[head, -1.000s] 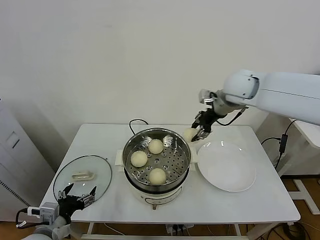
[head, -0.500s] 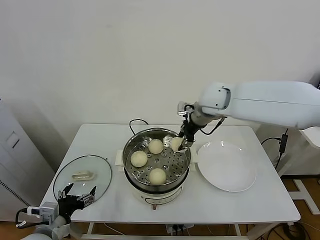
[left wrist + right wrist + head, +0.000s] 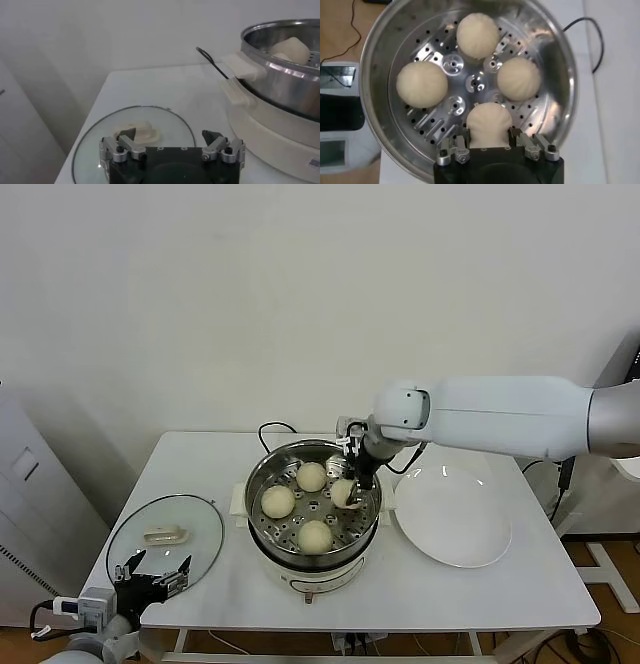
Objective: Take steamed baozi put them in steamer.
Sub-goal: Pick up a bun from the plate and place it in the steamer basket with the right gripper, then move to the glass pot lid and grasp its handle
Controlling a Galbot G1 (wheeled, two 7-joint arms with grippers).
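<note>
The steamer (image 3: 266,481) stands mid-table with three baozi lying on its perforated tray: (image 3: 311,476), (image 3: 277,501), (image 3: 315,536). My right gripper (image 3: 351,485) reaches down inside the pot on its right side, shut on a fourth baozi (image 3: 342,494). In the right wrist view the gripper (image 3: 489,134) pinches this baozi (image 3: 489,120) low over the tray, with the steamer wall (image 3: 555,55) around it and the other three (image 3: 477,35), (image 3: 421,84), (image 3: 518,78) beyond. I cannot tell if the held one touches the tray. My left gripper (image 3: 152,577) is parked open at the table's front left.
A flat white plate (image 3: 455,519) lies right of the steamer. A glass lid (image 3: 165,534) with a white handle lies at the front left, under my left gripper (image 3: 170,136). A black cable (image 3: 270,429) loops behind the steamer (image 3: 280,85).
My right gripper has carried the baozi left from beyond the pot's far-right rim, over the rim, and down into the steamer. The left arm has not moved.
</note>
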